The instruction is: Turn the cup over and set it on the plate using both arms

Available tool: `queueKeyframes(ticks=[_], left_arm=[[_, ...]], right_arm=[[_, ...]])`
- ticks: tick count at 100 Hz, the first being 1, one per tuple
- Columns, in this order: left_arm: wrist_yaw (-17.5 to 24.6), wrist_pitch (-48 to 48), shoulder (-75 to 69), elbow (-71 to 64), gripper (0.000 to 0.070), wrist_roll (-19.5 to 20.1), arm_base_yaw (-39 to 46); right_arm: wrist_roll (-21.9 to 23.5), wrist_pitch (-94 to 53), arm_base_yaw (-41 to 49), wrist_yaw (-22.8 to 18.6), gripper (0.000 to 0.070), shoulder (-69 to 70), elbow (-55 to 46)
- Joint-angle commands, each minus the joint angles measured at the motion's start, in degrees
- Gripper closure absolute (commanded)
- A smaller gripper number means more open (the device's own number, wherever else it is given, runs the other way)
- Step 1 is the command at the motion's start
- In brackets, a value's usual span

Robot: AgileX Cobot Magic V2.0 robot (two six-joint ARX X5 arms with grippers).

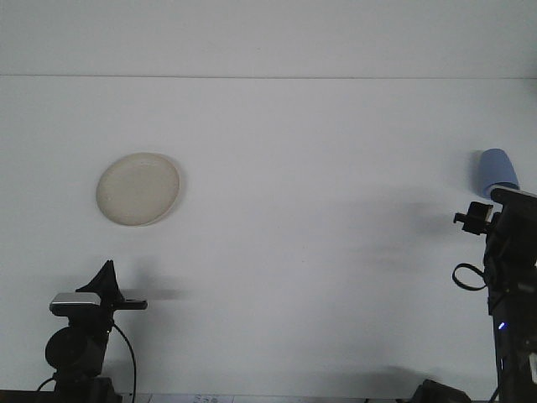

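Note:
A cream round plate [138, 189] lies on the white table at the left. A light blue cup [494, 170] lies on its side at the far right, its lower part hidden behind my right arm. My right gripper [508, 196] is raised at the right edge, just in front of and below the cup; its fingers are open. My left gripper [106, 277] rests low at the front left, well short of the plate, its fingers drawn to a single point with nothing in them.
The white table [302, 210] runs to a back edge near the top of the view. A black cable [470, 277] loops off the right arm. The left arm's base [77, 353] stands at the front edge.

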Motion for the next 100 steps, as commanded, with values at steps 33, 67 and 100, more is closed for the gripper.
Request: queueKeyframes(ticks=[33,67,100], left_arm=[[-0.3,0.8,-0.1,-1.1,0.0686,-0.1,0.1],[-0.3,0.8,-0.1,-1.1,0.0686,-0.1,0.1],[-0.3,0.9,-0.1,-1.1,0.0686,-0.1,0.1]], right_arm=[[-4.5,18.3,-12.2,-16.1,0.0218,17.6,0.7],[-5.0,34.0,-16.2,-25.2,0.0222,30.2,0.7],[-5.0,49.6,-16.7,-28.0,0.0236,40.7,1.3]])
